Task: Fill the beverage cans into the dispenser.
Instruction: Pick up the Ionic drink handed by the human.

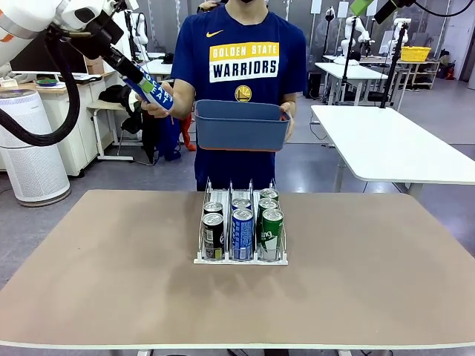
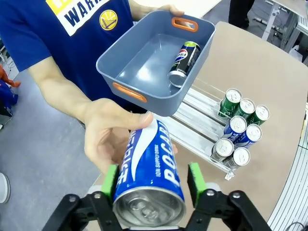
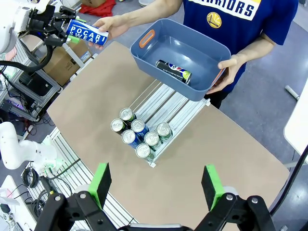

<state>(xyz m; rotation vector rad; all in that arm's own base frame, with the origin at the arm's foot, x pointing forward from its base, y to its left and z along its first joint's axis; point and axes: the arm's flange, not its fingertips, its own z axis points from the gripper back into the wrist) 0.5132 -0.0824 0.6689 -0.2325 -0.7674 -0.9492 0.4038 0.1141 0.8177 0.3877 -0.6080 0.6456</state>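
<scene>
Up at the table's far left edge, well above the top, the left claw (image 1: 148, 84) has the blue can (image 2: 149, 168) between its green pads. As far as we can tell the pads lie against the can's sides, closed to its width. The person's hand (image 2: 108, 137) is wrapped round the can's far end, so we judge the step in hand to be a handover not yet finished. The can lies tilted, silver top toward the wrist. The person's other hand holds a blue-grey bin (image 1: 241, 133) over the far edge of the table (image 1: 111, 259), with one dark can (image 2: 185, 60) lying in it. The white wire rack (image 3: 178, 108) stands mid-table with seven cans (image 1: 243, 226) upright at its near end: two dark in one lane, two blue in the middle, three green in the third. The right claw (image 3: 155, 168) hangs high over the table, spread wide and holding nothing. Next, we think, the person must let go. Then the left arm should bring the can upright and lower it into the bare far stretch of the middle lane, clear of the thin dividers.
</scene>
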